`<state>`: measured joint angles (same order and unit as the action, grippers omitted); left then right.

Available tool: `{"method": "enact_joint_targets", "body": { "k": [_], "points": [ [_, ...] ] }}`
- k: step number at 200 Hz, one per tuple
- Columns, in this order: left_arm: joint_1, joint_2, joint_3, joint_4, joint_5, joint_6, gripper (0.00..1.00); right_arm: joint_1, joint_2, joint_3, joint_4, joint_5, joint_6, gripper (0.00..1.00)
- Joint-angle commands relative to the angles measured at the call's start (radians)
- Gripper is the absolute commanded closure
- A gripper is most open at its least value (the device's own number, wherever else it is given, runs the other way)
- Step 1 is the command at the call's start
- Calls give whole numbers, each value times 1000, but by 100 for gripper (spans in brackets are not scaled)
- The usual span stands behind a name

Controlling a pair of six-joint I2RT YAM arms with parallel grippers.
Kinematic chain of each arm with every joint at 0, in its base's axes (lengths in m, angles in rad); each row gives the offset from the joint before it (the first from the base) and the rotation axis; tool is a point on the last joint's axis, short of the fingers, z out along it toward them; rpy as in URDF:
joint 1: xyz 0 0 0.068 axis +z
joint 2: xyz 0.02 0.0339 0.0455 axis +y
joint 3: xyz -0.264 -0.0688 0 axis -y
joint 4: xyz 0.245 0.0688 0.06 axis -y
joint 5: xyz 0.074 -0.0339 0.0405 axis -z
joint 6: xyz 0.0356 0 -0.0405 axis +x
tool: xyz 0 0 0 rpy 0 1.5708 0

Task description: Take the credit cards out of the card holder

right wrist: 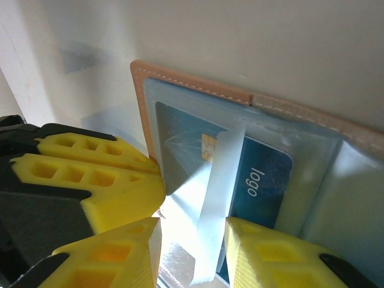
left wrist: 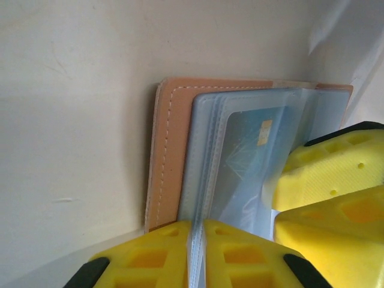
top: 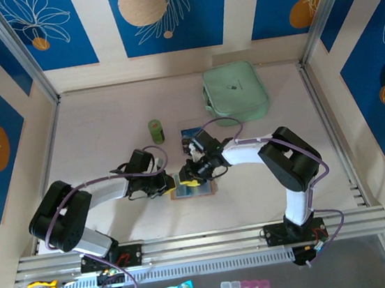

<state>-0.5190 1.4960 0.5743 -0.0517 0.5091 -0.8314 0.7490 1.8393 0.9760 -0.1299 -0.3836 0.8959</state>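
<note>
Yellow moulded fingers [left wrist: 150, 255] of the left gripper [left wrist: 198, 231] are pressed together on the edge of a clear plastic pocket sleeve [left wrist: 207, 150] belonging to the small tan-pink leather bifold card holder [left wrist: 171, 150]. The jaws of the right gripper [right wrist: 193, 227] are held apart. A loose clear pocket flap [right wrist: 219, 180] stands between them, with a gap visible on one side. A bright blue plastic credit card [right wrist: 264, 174] printed "logo" is seated inside a pocket, just beyond the right fingertips. The card holder is laid open and flat on the pale table [top: 99, 127], between both grippers. A small green cylinder [top: 156, 131] and a mint-green zip pouch [top: 235, 91] are placed further back, well apart from the holder.
</note>
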Motion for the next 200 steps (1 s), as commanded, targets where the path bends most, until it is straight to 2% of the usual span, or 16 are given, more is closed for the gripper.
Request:
{"method": "enact_joint_targets", "body": {
  "k": [1, 33, 66, 164, 200],
  "points": [
    [11, -4, -19, -34, -1, 3, 87, 6, 15, 22, -51, 4, -2, 64],
    [14, -14, -28, -40, -4, 4, 87, 5, -9, 39, -140, 76, -43, 63],
    [17, -20, -27, -45, -5, 5, 87, 6, -15, 60, -180, 95, -69, 63],
    [19, -73, 32, -112, -15, 23, 87, 3, -69, 63, -173, 77, -75, 63],
    [15, -94, 72, -137, -6, 31, 90, -7, -95, 42, -161, 67, -70, 63]
  ]
}}
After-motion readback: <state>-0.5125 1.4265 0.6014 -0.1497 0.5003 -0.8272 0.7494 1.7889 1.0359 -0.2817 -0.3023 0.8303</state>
